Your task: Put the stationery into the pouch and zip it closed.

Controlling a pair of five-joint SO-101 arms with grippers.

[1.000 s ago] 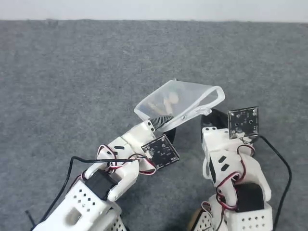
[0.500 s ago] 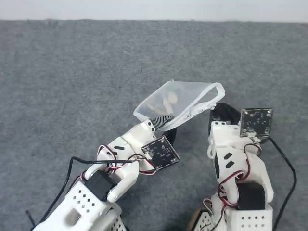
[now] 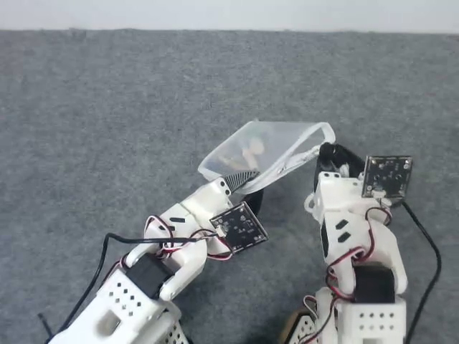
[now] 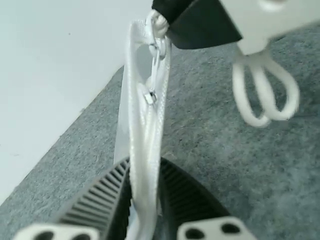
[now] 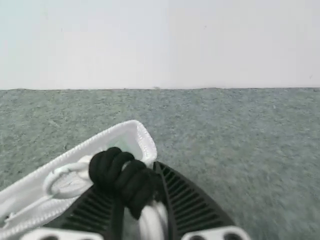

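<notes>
**Pouch held up between both pincers**

Translucent white mesh pouch [image 3: 267, 150], soft and roughly trapezoid, is held above the surface [image 3: 107, 107], just toward 2 o'clock from the high view's centre. Stationery [image 3: 247, 152] shows through the mesh as small orange-tan shapes, too blurred to tell what kind.

Left pincer [image 3: 244, 180] is clamped on the pouch's white zipper tape at the 7 o'clock edge, with ribbed black pads [image 4: 100, 195] on either side of it. Right pincer [image 3: 331, 156] is clamped on a knotted black cord [image 5: 122, 175] at the pouch's 3 o'clock corner. The metal zipper pull [image 4: 149, 96] hangs just beside it, and a white cord loop [image 4: 265, 95] dangles near.

The surface is grey with a felt-like nap and stretches wide around the pouch from 9 through 12 to 3 o'clock. A plain pale wall [image 3: 215, 14] runs along 12 o'clock.
</notes>
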